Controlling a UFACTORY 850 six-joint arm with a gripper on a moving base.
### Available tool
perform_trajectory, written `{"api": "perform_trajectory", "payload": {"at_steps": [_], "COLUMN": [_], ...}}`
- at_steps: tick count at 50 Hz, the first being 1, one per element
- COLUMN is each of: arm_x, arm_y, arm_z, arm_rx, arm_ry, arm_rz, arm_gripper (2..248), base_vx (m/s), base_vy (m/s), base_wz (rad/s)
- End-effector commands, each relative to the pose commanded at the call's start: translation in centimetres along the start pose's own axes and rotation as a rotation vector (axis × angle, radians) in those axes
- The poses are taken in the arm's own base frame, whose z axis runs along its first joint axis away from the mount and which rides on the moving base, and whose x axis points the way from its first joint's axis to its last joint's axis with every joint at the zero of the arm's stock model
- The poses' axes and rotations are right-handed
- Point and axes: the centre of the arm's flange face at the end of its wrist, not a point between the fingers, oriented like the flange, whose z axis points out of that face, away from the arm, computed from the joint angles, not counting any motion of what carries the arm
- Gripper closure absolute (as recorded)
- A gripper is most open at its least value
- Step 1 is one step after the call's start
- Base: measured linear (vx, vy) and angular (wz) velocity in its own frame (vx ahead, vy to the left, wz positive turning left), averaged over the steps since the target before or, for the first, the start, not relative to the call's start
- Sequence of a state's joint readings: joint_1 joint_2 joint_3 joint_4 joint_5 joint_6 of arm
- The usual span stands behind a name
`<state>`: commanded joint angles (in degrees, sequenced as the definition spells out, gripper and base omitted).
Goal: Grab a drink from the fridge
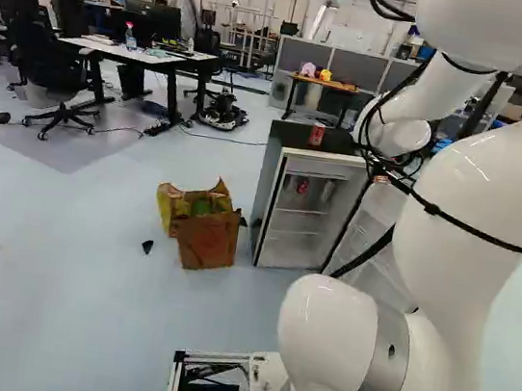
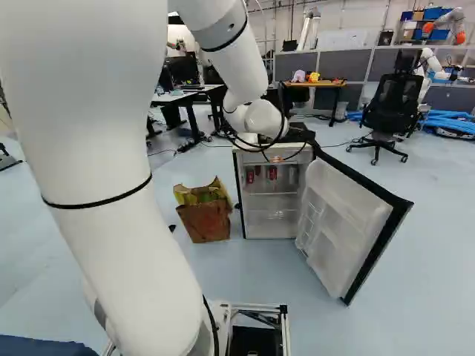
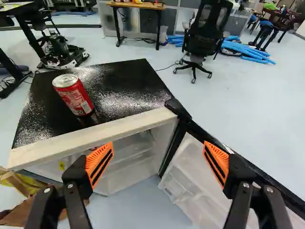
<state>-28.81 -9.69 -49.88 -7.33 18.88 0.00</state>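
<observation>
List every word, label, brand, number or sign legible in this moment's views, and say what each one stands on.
No text here can be quoted with certainty.
Red can on top of the fridge: pale lettering and a small light panel, too small and blurred to read.
Red cans inside the fridge: too small to read.
Brown bag: no print that I can make out.

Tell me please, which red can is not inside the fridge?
The red can standing upright on the fridge's black top; the other red cans are inside the fridge, in its upper part.
</observation>
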Motion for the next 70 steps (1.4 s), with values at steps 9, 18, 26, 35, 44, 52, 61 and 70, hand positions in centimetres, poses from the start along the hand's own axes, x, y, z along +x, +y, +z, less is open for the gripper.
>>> {"api": "perform_trajectory", "payload": {"at_steps": [9, 18, 26, 35, 44, 52, 61, 70], "arm_x": [0.3, 0.6, 0.9, 1.4, 1.9, 2.4, 3.1, 3.1], "arm_y": [1.6, 3.2, 4.6, 6.0, 7.4, 8.7, 10.0, 11.4], "arm_z": [-0.6, -1.1, -1.6, -2.0, -2.2, -2.3, -2.4, -1.9], "arm_rx": [-0.029, -0.059, -0.084, -0.106, -0.126, -0.143, -0.161, -0.176], "arm_ry": [-0.029, -0.054, -0.078, -0.105, -0.133, -0.158, -0.185, -0.227], "arm_rz": [0.023, 0.054, 0.079, 0.098, 0.112, 0.125, 0.139, 0.155], "arm_gripper": [3, 3, 3, 3, 3, 3, 3, 3], "base_vx": [0.0, 0.0, 0.0, 0.0, 0.0, 0.0, 0.0, 0.0], "base_vy": [0.0, 0.0, 0.0, 0.0, 0.0, 0.0, 0.0, 0.0], "base_wz": [0.0, 0.0, 0.0, 0.0, 0.0, 0.0, 0.0, 0.0]}}
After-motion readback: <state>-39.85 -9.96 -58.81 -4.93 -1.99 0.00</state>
